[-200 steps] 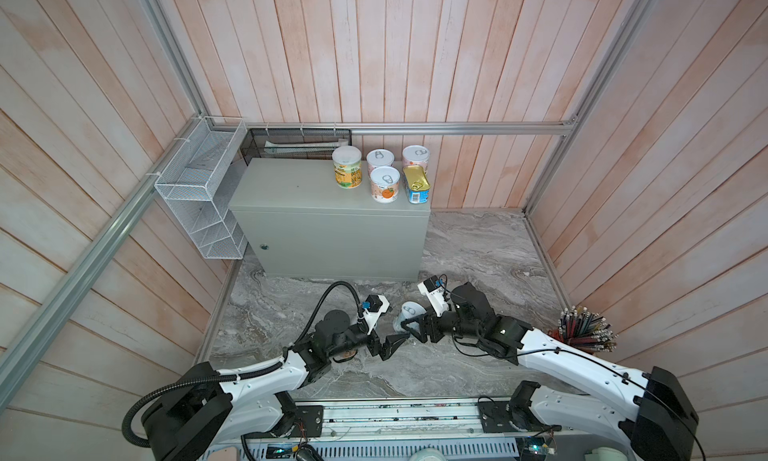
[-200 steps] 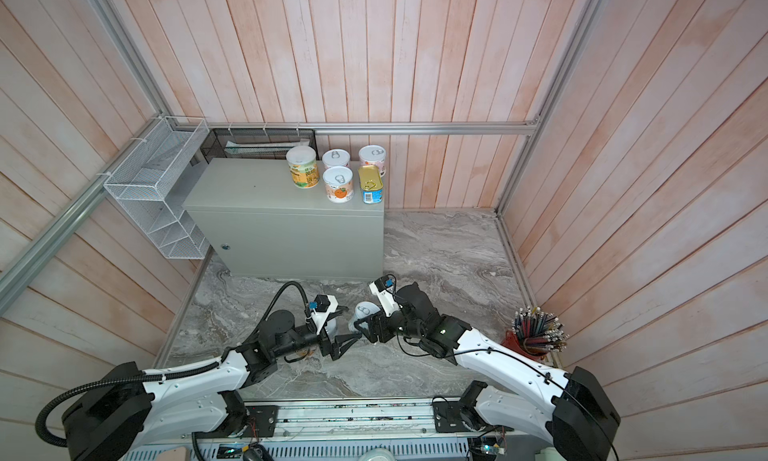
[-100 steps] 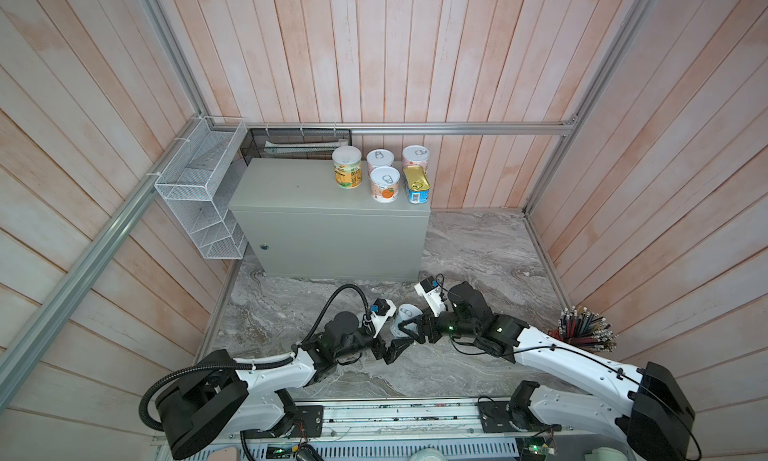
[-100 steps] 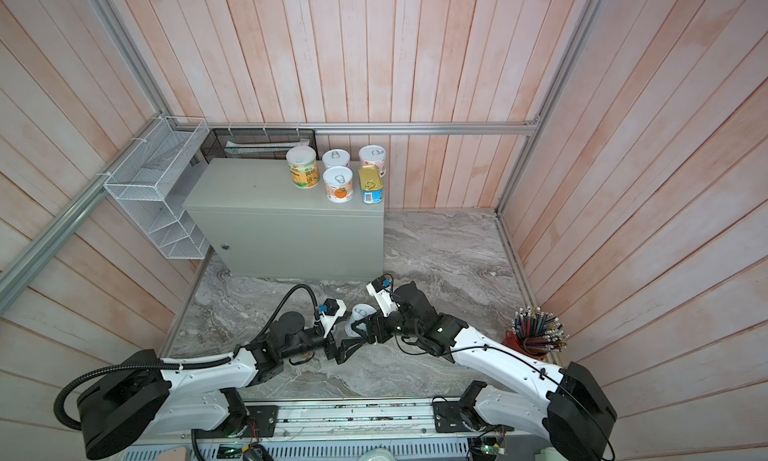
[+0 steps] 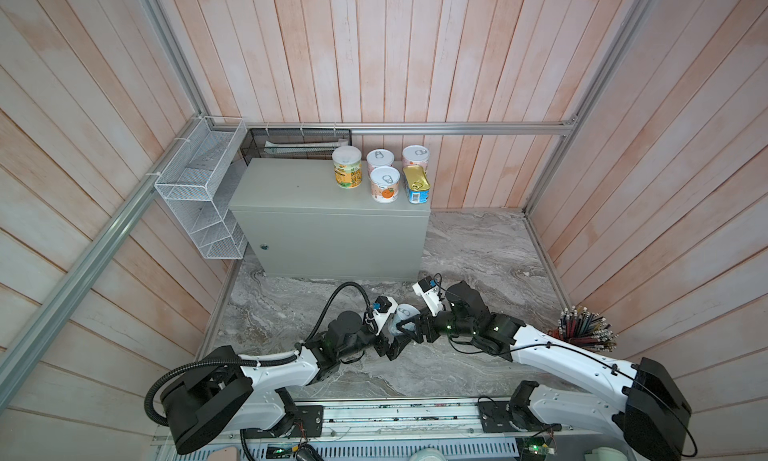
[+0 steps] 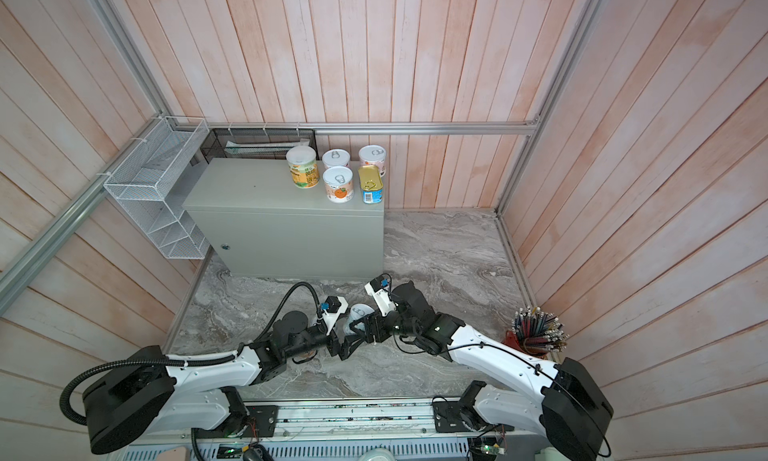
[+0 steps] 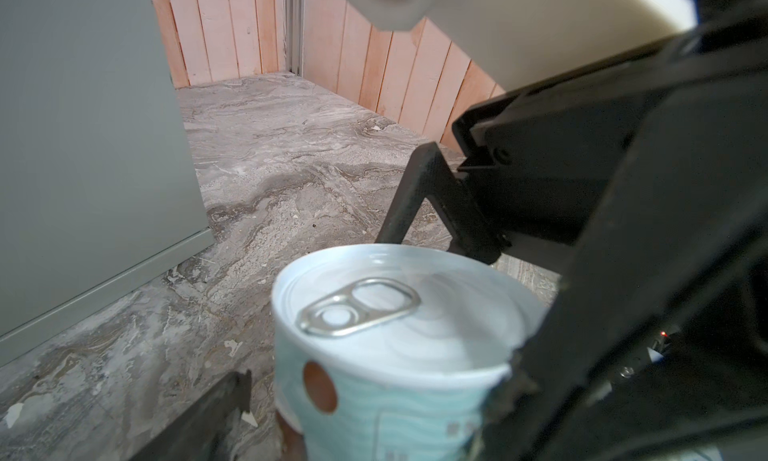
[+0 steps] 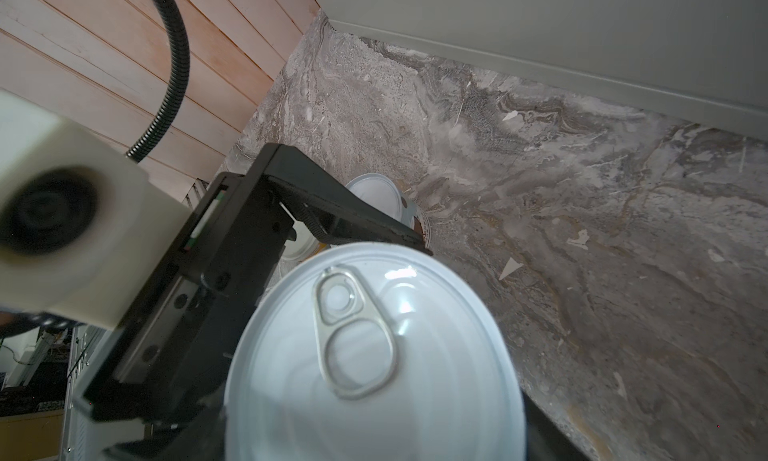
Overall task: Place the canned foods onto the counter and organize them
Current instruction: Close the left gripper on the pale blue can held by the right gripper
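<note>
A can (image 5: 404,313) with a pale pull-tab lid and teal label is held well above the marble floor, my right gripper (image 5: 409,329) shut on it. In the right wrist view its lid (image 8: 370,355) partly hides my jaws. My left gripper (image 5: 394,337) is open, its fingers on either side of the same can (image 7: 395,326); one finger (image 7: 220,405) stands apart from the label. On the right end of the counter (image 5: 299,189) stand a taller yellow-labelled can (image 5: 347,167), three pull-tab cans (image 5: 385,184) and a gold-topped blue tin (image 5: 417,183).
Another white-lidded can (image 8: 376,193) stands on the floor behind the left gripper. A white wire basket (image 5: 199,197) hangs left of the counter, with a black mesh rack (image 5: 299,141) behind it. A red cup of pencils (image 5: 584,330) stands at the right wall.
My left gripper has moved right, and its open fingers now flank the can. The right gripper has shifted slightly left with the can.
</note>
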You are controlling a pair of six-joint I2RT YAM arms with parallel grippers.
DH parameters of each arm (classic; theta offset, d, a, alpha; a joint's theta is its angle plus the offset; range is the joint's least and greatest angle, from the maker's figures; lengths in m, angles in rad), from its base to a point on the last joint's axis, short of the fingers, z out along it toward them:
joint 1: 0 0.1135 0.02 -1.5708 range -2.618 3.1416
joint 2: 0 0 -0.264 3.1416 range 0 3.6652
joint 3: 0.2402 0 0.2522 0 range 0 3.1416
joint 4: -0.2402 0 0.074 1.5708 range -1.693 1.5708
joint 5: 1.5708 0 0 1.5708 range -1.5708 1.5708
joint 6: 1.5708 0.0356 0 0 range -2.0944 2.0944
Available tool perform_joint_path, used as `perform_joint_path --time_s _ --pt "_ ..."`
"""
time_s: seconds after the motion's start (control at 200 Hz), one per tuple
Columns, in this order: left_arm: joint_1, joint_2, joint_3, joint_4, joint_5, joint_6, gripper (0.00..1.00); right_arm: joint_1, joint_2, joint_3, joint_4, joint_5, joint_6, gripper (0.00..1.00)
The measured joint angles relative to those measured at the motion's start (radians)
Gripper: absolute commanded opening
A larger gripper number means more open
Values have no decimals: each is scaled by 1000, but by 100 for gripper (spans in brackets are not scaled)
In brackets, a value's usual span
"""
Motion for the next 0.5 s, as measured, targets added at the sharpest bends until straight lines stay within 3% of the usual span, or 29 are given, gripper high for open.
perform_joint_path --time_s 0.5 --pt "-2 14 2 0 1 6 96 9 19 0 20 -5 0 71"
